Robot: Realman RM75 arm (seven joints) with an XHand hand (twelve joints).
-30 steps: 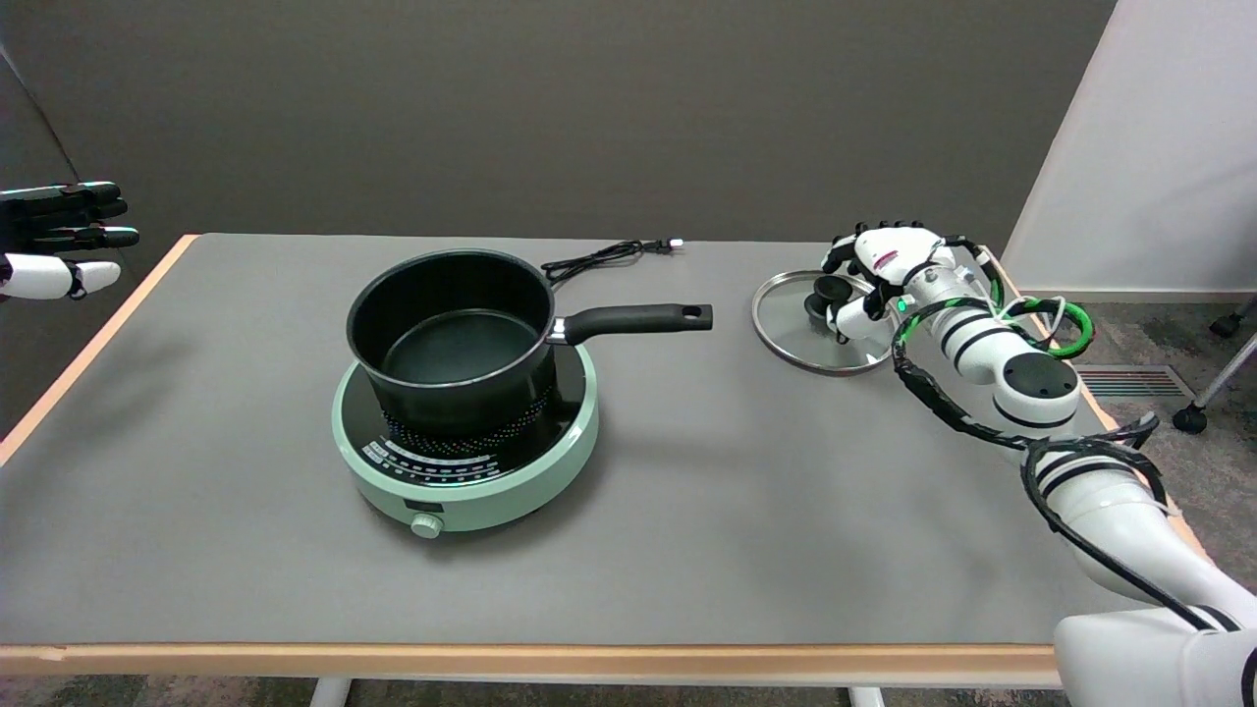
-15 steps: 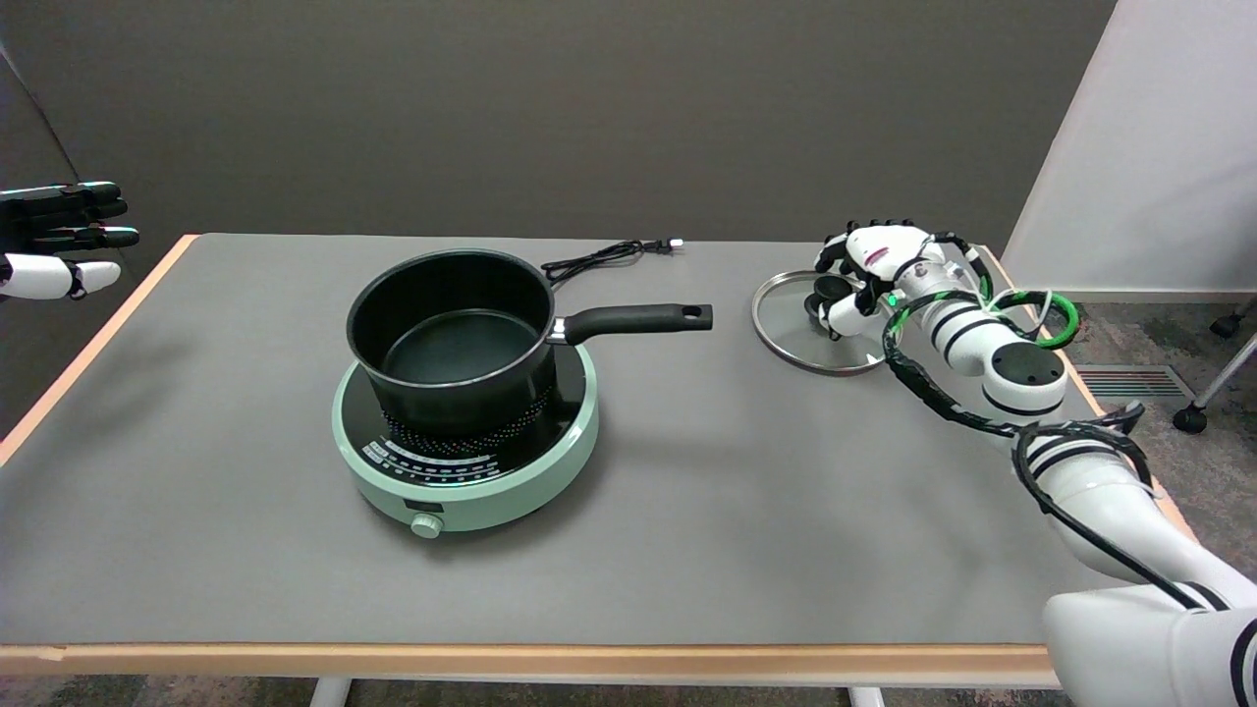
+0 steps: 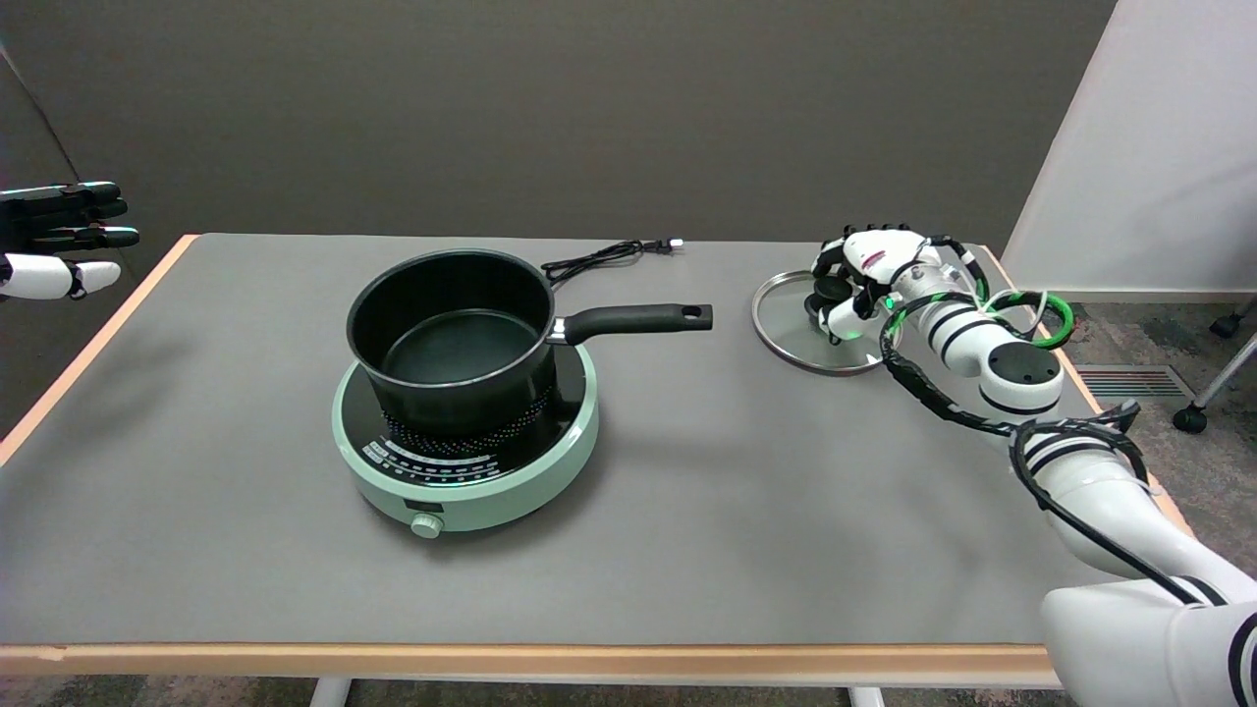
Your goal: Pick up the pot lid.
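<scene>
The glass pot lid (image 3: 797, 329), steel-rimmed with a black knob (image 3: 823, 295), lies flat on the grey table at the right. My right hand (image 3: 864, 275) hovers over it from the right. Its dark fingertips curve down on the knob's far side and its white thumb (image 3: 837, 319) sits at the near side. The knob lies between them, partly hidden. Whether the fingers press on it does not show. The black pot (image 3: 452, 334) stands open on the green cooker (image 3: 466, 447), left of the lid.
The pot's long handle (image 3: 638, 319) points right, ending a short way from the lid. A black power cord (image 3: 604, 257) lies behind the pot. The idle left hand (image 3: 59, 236) hangs at the upper left. The table's right edge (image 3: 1002, 280) runs close behind my forearm.
My right hand has barely moved at the lid's knob. The lid stays flat where it was.
</scene>
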